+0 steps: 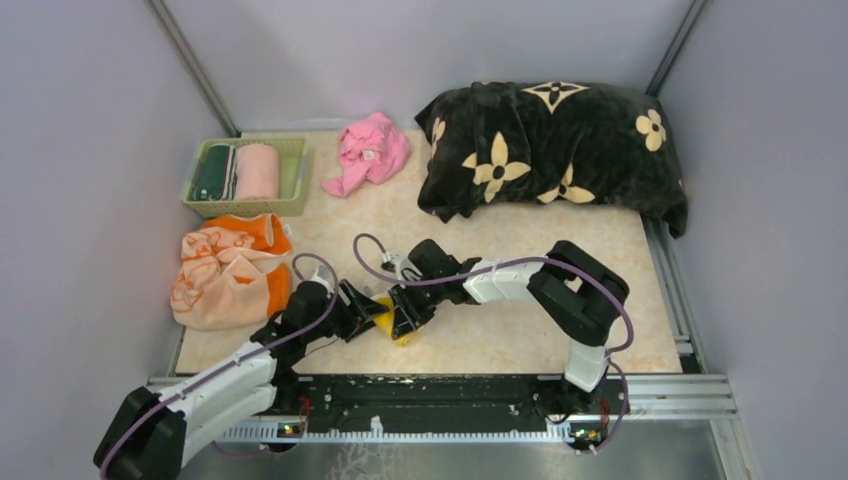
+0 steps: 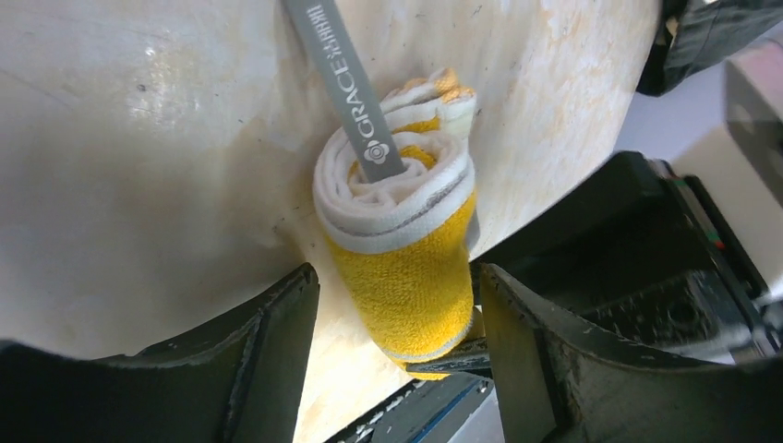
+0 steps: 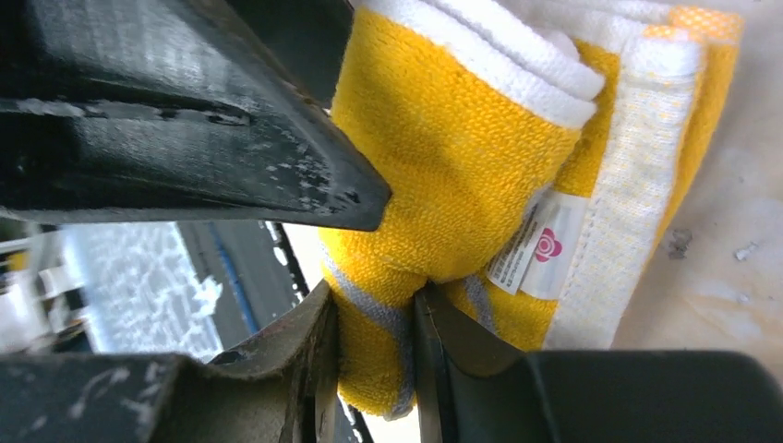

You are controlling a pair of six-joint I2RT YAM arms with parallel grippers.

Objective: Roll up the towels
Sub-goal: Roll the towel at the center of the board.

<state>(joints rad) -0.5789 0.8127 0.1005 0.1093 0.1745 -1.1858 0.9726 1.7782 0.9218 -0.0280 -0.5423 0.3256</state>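
Right jaws pinch one end of the towel (image 3: 452, 157). Left jaws stand apart on either side of it, not clamping. It lies rolled near the front edge of the marbled beige counter (image 1: 520, 330). The outside is yellow terry, with white layers spiralled inside. A grey "GRACE" strap (image 2: 355, 101) pokes out, beside a small flower tag (image 3: 540, 249).

Open tabletop (image 1: 520, 335) right of yellow towel roll (image 2: 403, 268), peach towel heap (image 1: 225, 285) left, basket (image 1: 245, 208) and blanket (image 1: 560, 150) behind

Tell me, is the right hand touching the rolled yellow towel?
Touching. The right wrist view shows the right hand pinching one end of the rolled yellow towel between its two fingers.
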